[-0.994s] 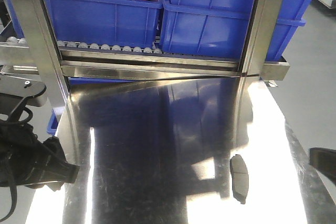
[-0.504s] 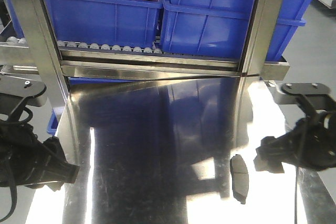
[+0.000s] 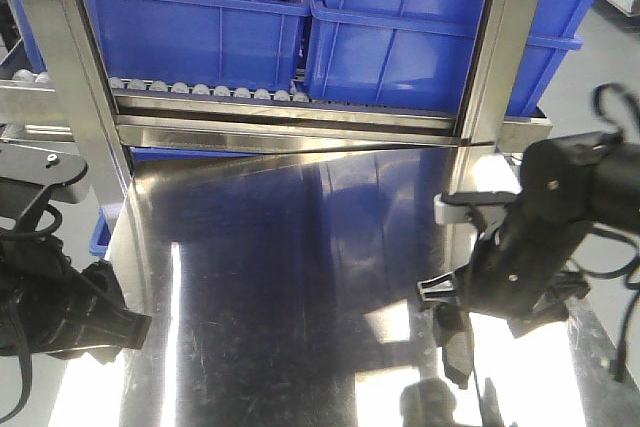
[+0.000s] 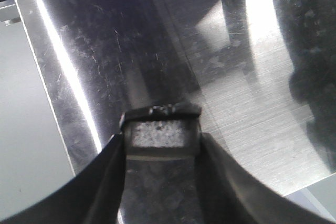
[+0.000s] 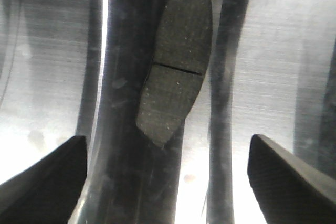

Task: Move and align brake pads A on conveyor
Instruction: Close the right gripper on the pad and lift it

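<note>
So the right gripper [image 5: 168,139] is hanging over the shiny steel tabletop [image 3: 280,277] with its jaws spread wide, gripping nothing. The brake pad [image 5: 176,66] is lying flat on the right side of that tabletop. In the wrist view it's sitting just ahead of the gap between the fingers [image 5: 47,174], not touching either one, and leaning at a slight slant. It's looking dark grey and grainy, long and gently curved, with a thin groove crossing its middle. The left gripper [image 4: 161,137] is clamping a grey piece [image 4: 163,134] off at the left edge. Can't tell what that is, honestly.
</note>
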You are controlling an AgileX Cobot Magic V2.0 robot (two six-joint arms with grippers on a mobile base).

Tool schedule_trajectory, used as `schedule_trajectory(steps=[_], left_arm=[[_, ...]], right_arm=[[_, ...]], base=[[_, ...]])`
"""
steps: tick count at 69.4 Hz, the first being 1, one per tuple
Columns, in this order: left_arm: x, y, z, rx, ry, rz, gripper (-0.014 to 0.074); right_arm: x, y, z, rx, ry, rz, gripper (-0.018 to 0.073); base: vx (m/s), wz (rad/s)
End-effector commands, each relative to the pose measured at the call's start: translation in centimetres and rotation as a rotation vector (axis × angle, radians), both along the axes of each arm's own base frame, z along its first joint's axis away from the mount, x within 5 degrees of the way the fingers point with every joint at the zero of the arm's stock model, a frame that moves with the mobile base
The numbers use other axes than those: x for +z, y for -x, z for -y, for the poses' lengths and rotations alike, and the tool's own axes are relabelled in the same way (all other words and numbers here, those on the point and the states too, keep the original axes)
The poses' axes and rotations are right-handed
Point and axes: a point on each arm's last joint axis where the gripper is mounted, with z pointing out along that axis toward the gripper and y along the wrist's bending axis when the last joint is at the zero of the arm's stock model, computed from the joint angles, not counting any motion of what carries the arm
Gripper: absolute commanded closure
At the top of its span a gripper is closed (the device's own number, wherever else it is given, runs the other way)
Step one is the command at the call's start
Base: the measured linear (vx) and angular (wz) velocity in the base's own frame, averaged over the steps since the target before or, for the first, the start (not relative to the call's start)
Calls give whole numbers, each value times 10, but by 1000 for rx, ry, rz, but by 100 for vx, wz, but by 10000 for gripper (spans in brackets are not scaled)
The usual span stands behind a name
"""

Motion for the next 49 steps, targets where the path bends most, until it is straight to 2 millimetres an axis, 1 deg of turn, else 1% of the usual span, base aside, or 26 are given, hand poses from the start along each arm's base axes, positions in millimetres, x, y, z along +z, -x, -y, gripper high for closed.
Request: schedule_trajectory(steps=[1,8,20,27,49], left_arm=[[15,-1,1,-8,46,84,603],[15,-1,1,-8,46,84,603],[15,-1,1,-8,46,84,603],[15,-1,1,-8,46,84,603],[15,-1,1,-8,46,84,603]], right_arm=[[6,-8,-2,-22,-2,57,-32],[1,-16,-1,-23,30,61,-32],[3,-32,-3,-13,63,91,-32],[1,-39,-4,-14,72,83,-32],[-19,-46,-7,-14,86,42,-32]], base=[[0,0],[0,0],[0,0],[0,0],[0,0]])
